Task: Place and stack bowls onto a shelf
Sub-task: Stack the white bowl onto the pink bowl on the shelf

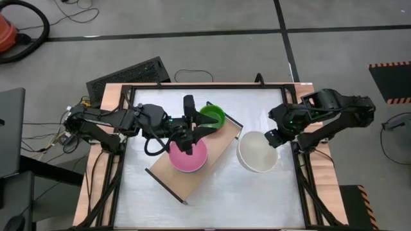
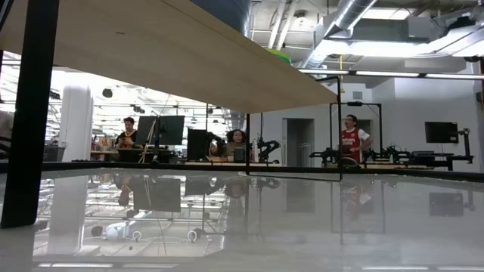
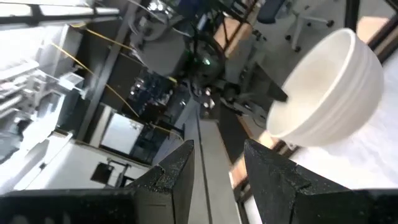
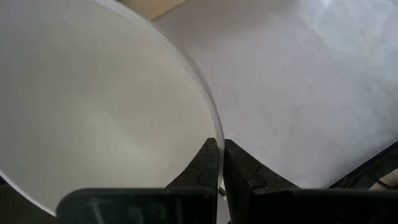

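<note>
Left gripper (image 1: 190, 136) reaches toward centre, fingers (image 3: 176, 177) parted; right gripper (image 4: 219, 163) has fingers pinched nearly together.

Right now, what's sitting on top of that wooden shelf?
A pink bowl and a green bowl sit on the shelf. The left gripper and arm cover parts of both bowls and the board between them.

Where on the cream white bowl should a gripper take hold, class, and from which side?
At the thin rim of the cream white bowl, on the edge facing the right arm. It is held in the air, mouth up beside the shelf, so one finger can go inside the wall and one outside. The right gripper is already pinched on the rim there.
</note>
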`<state>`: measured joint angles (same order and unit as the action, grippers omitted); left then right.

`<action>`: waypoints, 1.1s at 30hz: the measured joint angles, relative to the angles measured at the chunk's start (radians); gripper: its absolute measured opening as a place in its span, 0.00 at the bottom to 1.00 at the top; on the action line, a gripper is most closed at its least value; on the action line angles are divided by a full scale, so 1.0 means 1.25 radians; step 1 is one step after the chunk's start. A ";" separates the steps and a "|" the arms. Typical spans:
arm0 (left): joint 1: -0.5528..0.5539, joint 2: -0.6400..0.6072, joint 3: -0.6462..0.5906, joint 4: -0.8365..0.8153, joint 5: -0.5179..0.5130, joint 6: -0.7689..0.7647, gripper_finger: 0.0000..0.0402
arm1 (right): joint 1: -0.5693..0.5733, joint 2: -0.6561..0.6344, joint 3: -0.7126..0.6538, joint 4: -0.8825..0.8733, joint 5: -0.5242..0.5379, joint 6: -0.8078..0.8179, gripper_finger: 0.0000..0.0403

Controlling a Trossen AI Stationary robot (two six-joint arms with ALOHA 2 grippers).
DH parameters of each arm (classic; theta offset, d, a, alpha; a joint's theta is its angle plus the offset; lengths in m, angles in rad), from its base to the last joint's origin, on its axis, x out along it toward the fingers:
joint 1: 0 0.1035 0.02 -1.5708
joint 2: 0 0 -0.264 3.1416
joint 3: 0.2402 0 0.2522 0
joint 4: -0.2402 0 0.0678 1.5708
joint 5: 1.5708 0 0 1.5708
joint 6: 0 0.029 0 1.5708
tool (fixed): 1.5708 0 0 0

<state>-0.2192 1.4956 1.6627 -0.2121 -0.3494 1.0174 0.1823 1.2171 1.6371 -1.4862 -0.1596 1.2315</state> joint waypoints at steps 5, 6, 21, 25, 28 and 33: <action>-0.009 0.000 0.000 0.020 0.017 -0.018 0.32 | -0.012 -0.001 0.000 0.001 0.000 -0.008 0.07; -0.009 0.000 0.000 0.014 0.037 -0.017 0.32 | -0.013 -0.001 0.000 0.001 0.001 -0.008 0.07; -0.002 0.010 0.000 0.093 0.019 -0.088 0.32 | -0.028 -0.001 0.000 0.005 0.006 -0.040 0.07; -0.002 0.010 0.000 0.119 0.025 -0.046 0.32 | -0.028 -0.001 0.000 0.005 0.006 -0.047 0.07; 0.000 0.010 0.000 0.121 0.046 -0.049 0.32 | -0.028 -0.001 0.000 0.005 0.006 -0.050 0.07; 0.010 0.010 0.000 0.097 0.086 -0.070 0.37 | -0.028 -0.001 0.000 0.005 0.006 -0.053 0.07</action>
<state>-0.2062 1.5078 1.6627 -0.0915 -0.2422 0.9304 0.1478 1.2156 1.6371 -1.4803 -0.1524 1.1656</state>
